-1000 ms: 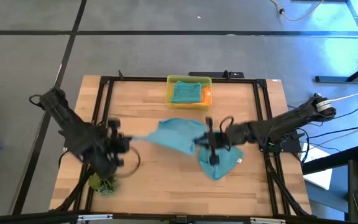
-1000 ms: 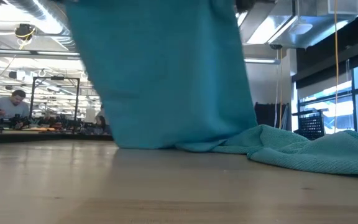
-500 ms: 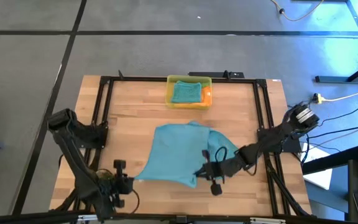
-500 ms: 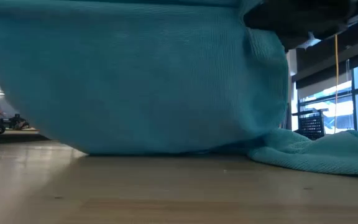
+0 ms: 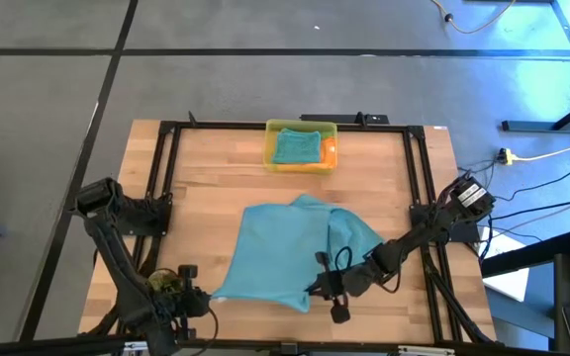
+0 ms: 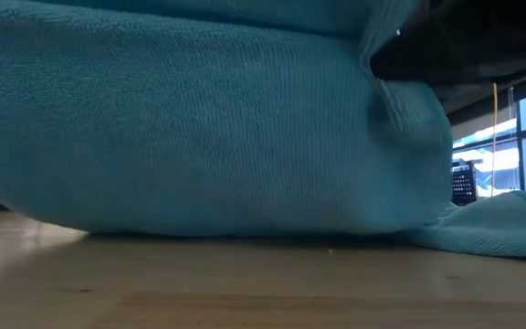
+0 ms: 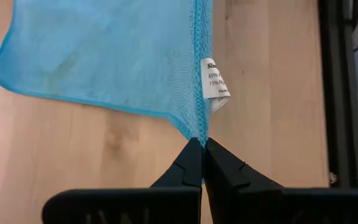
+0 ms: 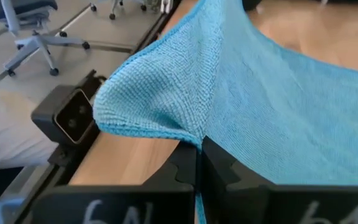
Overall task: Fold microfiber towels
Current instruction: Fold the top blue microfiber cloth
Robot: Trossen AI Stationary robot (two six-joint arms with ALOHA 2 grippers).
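Note:
A teal-blue microfiber towel [image 5: 270,252] is spread between my two grippers near the table's front edge. Its far part lies on the table, and its right side lies over a second teal towel [image 5: 362,235]. My left gripper [image 5: 208,297] is shut on the towel's near left corner. My right gripper [image 5: 313,290] is shut on its near right corner. In the low view the towel [image 6: 199,137] fills most of the picture, with the second towel [image 6: 510,224] at the right. A white label [image 7: 215,84] hangs from the hem by the left corner. My left gripper pinches the towel's very corner tip [image 7: 198,134] between its two fingertips, where the stitched hem ends below the label. The fingers slant down at it from the near left. The cloth fans out from the corner toward the far side. My right gripper pinches the towel near its corner [image 8: 194,134] between its two fingers, coming almost level from the table's right. The corner flap [image 8: 135,106] flops over beside the fingers. The cloth runs away from the hold in a smooth sheet.
A yellow bin [image 5: 301,127] at the far middle holds a folded teal towel [image 5: 295,146] and an orange one [image 5: 329,151]. A small green plant tuft [image 5: 162,285] sits by the left arm. A black frame [image 5: 419,178] borders the table.
Both grippers have come down and toward the table's near edge, drawing the towel with them. The towel hung as a flat sheet between them mid-table; now it is spread out wide, its far part laid on the table and over the second towel.

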